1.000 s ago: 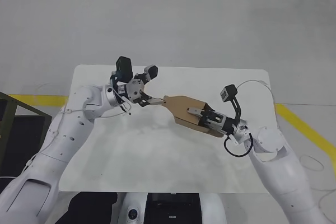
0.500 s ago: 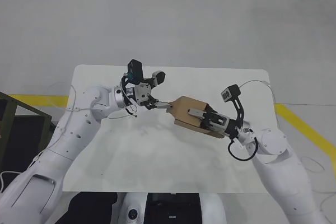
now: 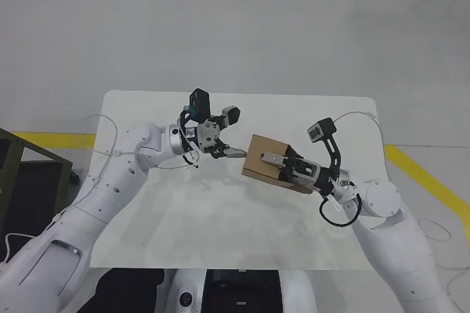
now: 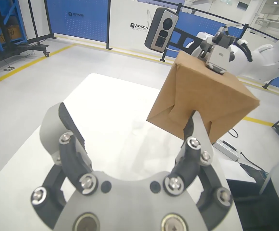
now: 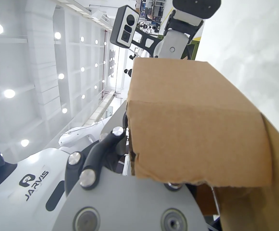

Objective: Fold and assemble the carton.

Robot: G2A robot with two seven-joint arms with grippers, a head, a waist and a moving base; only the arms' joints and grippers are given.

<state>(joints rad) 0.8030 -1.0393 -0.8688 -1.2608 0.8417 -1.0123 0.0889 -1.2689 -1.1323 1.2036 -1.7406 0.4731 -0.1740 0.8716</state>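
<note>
Carton (image 4: 201, 97), plain brown, gripped by right claw (image 3: 276, 159), touches spread left claw (image 4: 129, 123).

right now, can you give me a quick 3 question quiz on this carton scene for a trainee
1. True or false: the carton lies flat on the table with no gripper touching it.
2. Which gripper is clamped on the carton? A) the left B) the right C) neither
3. Fill in: the left gripper is ____ (open or shut), with one fingertip against the carton's folded end.

Key:
1. False. It is held up, off the table.
2. B, the right gripper.
3. Open.
</note>
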